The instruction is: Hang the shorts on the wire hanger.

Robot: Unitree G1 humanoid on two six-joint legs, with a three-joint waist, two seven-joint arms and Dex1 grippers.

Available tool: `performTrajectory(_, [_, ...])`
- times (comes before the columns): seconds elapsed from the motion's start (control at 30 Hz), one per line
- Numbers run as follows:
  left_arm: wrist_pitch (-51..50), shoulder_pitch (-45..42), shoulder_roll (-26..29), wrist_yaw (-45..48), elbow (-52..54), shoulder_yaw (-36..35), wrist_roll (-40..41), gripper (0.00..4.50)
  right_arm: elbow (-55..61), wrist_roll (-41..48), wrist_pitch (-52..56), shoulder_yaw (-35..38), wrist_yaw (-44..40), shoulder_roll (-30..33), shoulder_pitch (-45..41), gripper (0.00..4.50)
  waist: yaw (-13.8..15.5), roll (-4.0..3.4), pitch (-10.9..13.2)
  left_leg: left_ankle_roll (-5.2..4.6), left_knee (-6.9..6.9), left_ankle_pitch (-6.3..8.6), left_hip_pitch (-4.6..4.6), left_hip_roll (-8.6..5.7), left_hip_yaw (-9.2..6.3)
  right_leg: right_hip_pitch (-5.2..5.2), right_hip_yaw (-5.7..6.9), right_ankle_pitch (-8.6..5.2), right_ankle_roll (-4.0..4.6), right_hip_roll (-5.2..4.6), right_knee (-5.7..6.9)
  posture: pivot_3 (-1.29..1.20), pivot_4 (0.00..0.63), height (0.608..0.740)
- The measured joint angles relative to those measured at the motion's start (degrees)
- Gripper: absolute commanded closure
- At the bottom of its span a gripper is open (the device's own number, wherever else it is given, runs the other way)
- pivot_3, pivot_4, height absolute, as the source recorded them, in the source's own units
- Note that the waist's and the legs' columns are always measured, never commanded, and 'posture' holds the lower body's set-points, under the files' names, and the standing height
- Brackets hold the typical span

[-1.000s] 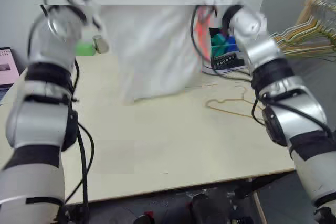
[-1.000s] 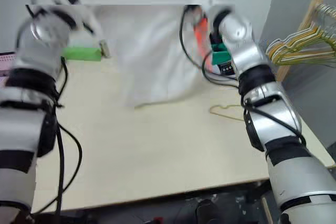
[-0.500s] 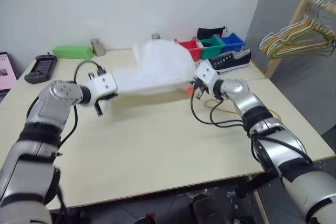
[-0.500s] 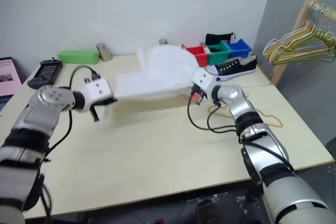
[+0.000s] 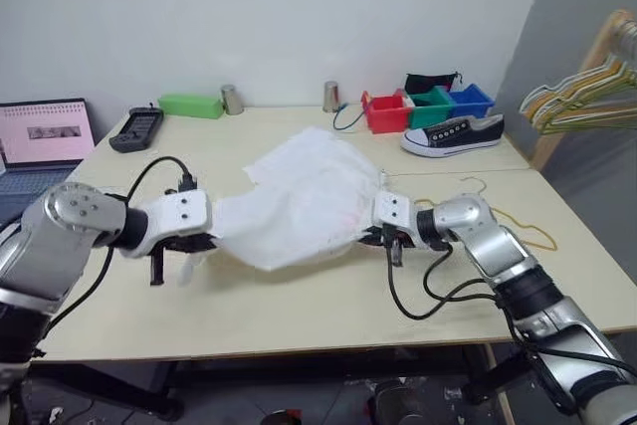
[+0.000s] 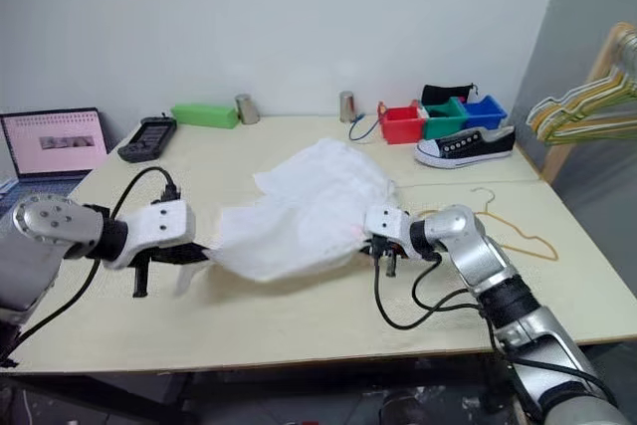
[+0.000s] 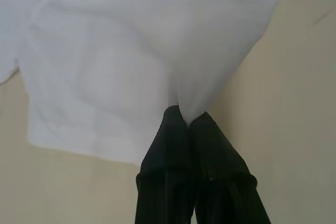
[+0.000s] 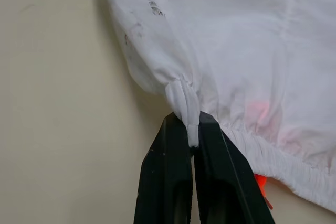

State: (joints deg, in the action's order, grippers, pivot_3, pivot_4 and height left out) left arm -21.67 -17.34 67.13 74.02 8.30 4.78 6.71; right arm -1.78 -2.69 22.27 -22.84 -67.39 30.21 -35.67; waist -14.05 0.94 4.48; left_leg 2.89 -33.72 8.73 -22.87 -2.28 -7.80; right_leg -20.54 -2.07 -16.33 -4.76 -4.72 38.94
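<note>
The shorts are held just over the table, spread at its centre between both arms. The wire hanger lies flat just right of them, untouched. The left gripper and right gripper are each clamped on an opposite edge of the fabric. Current step: laying the garment out. The next move probably requires lowering the shorts and releasing both edges.

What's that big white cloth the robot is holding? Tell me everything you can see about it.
It is the shorts: thin, white, baggy fabric, spread out and billowing just over the pale table. A gathered elastic waistband shows in the right wrist view, with a bit of neon-orange drawstring under it. The left gripper is shut on one edge, the right gripper on the waistband edge, so the cloth is stretched between them.
</note>
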Motion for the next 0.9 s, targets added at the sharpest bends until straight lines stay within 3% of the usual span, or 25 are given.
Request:
performTrajectory(0.27, [0.8,5.6,0.9,2.0,4.7,-0.4,0.2,4.48,10.6,3.1,5.6,-2.0,-7.0,7.5,3.8,4.5,0.4,0.01,0.0,0.42,0.0,0.27,0.02,0.02,0.13,0.03,0.13,-0.23,0.26,-0.06,0.01,-0.19,0.003,0.74])
performTrajectory(0.67, [3.9,8.5,-0.1,2.9,4.4,2.4,-0.4,4.48,11.9,5.1,8.2,-4.9,-10.3,9.7,5.4,4.5,-0.1,0.02,0.0,0.45,0.0,0.28,-0.01,0.01,0.09,-0.04,0.23,-0.24,0.26,-0.32,-0.04,-0.2,0.013,0.74])
performTrajectory(0.7, [3.9,8.5,-0.2,2.9,4.4,2.4,-0.4,4.28,11.7,5.3,8.5,-5.1,-10.3,9.5,5.4,3.97,-0.1,0.02,0.0,0.45,0.0,0.28,-0.02,0.01,0.08,-0.1,0.24,-0.24,0.26,-0.33,-0.04,-0.2,0.014,0.74])
performTrajectory(0.9, [5.0,8.4,-2.2,3.0,2.0,2.5,-0.3,3.08,11.0,6.6,9.8,-5.6,-11.8,9.8,4.9,2.67,0.0,0.0,0.0,0.45,0.0,0.28,-0.08,0.0,0.09,-0.35,0.24,-0.24,0.26,-0.33,-0.04,-0.2,0.021,0.74])
